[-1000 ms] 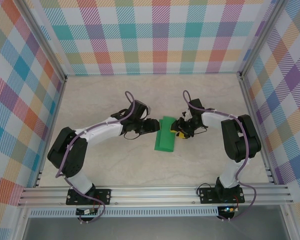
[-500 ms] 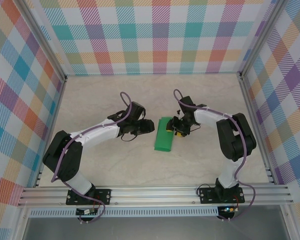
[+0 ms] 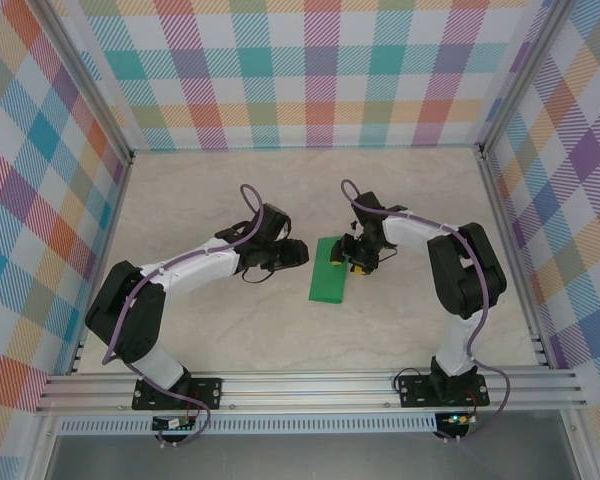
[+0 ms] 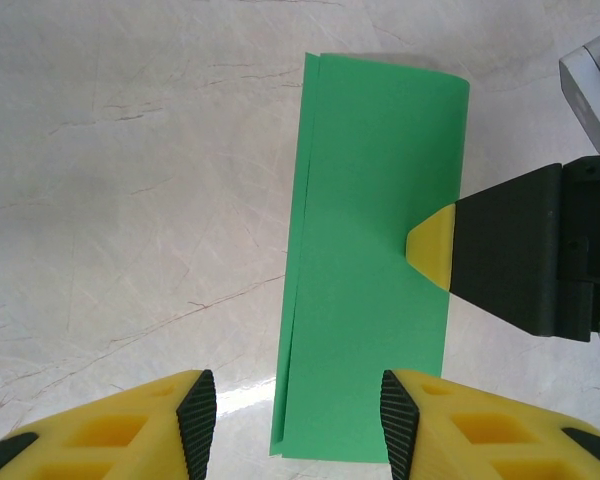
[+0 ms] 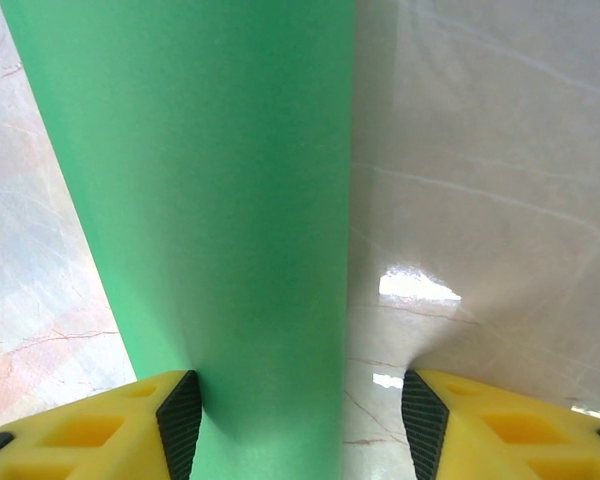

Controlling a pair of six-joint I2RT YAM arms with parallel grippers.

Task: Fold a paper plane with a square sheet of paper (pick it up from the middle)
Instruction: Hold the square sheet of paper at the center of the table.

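The square sheet of paper (image 3: 330, 283) is bright green and lies flat on the table, folded in half into a narrow rectangle (image 4: 370, 290). Its doubled loose edges run along its left side in the left wrist view. My left gripper (image 3: 302, 252) stands open just left of the sheet's far half, and in its own view the fingers (image 4: 298, 420) straddle the sheet's left edge at the near end without touching it. My right gripper (image 3: 348, 258) is open at the sheet's right edge. One yellow fingertip (image 4: 432, 247) rests on the paper (image 5: 210, 200), and the other finger stands over bare table (image 5: 295, 425).
The marble-look tabletop (image 3: 230, 200) is bounded by aluminium rails and checked walls (image 3: 310, 70). Open table lies behind, left and in front of the sheet. The two arms nearly meet over the sheet's far end.
My left gripper has drawn back a little to the left, off the sheet. My right gripper has shifted a little to the left and its jaws have widened.
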